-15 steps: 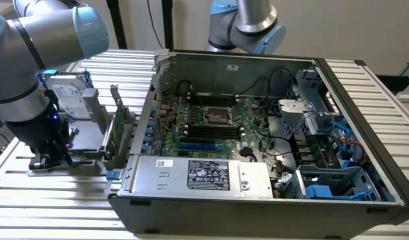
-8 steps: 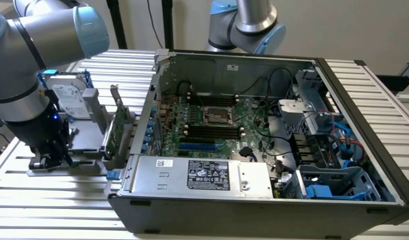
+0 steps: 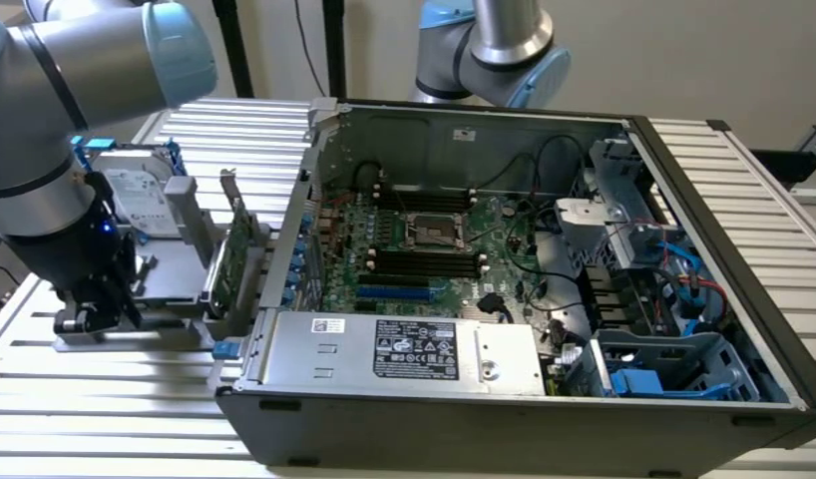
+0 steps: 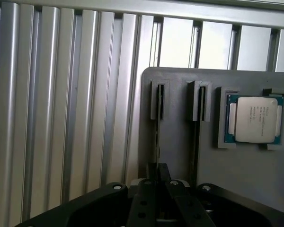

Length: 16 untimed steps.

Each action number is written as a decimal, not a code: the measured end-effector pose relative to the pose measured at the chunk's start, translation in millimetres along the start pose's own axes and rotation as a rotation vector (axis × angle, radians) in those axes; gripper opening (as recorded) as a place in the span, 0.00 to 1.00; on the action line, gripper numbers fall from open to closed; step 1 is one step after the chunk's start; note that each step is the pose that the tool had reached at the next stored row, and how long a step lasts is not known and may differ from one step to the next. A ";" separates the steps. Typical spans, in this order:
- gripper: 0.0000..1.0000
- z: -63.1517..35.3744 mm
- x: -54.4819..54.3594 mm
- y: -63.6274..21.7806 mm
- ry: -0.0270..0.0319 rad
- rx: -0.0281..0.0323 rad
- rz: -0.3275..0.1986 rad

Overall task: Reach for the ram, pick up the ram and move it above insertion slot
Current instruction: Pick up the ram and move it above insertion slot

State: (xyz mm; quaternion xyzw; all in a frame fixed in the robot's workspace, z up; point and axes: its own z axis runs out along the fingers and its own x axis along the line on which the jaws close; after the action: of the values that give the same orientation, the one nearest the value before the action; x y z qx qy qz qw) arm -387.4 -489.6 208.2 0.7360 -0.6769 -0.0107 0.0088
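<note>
The ram point(image 4: 157, 137) stands edge-on in one slot of a grey holder point(image 4: 180, 156), showing as a thin dark strip. My gripper point(image 4: 158, 174) is down over the holder, and its dark fingers point(image 4: 150, 172) are shut on the near end of the ram. The ram still sits in its slot. In the exterior view the gripper point(image 3: 96, 314) hangs low over the same holder point(image 3: 156, 334) at that view's left, beside the open computer case. The motherboard's black insertion slots point(image 3: 422, 264) lie inside the case, well away from the gripper.
A processor chip point(image 4: 255, 119) rests in a recess of the holder. A second holder slot point(image 4: 197, 109) runs beside the ram. A green expansion card point(image 3: 235, 254) and a hard drive point(image 3: 142, 200) stand between the gripper and the case wall point(image 3: 295, 230). A second arm point(image 3: 508, 50) stands behind the case.
</note>
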 end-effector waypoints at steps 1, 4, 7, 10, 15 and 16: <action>0.13 -1.7 0.0 0.0 0.0000 -0.0004 0.000; 0.13 -7.8 0.0 0.1 -0.0001 -0.0018 0.001; 0.13 -16.2 -0.1 0.2 -0.0004 -0.0030 0.001; 0.13 -28.4 -0.1 0.1 -0.0004 -0.0042 0.001; 0.13 -51.2 0.1 -1.4 -0.0005 -0.0047 0.001; 0.13 -55.8 0.1 -2.1 -0.0006 -0.0045 0.001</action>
State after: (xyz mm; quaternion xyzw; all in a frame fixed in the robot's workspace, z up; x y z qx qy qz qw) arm -383.8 -489.6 264.0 0.7357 -0.6771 -0.0124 0.0103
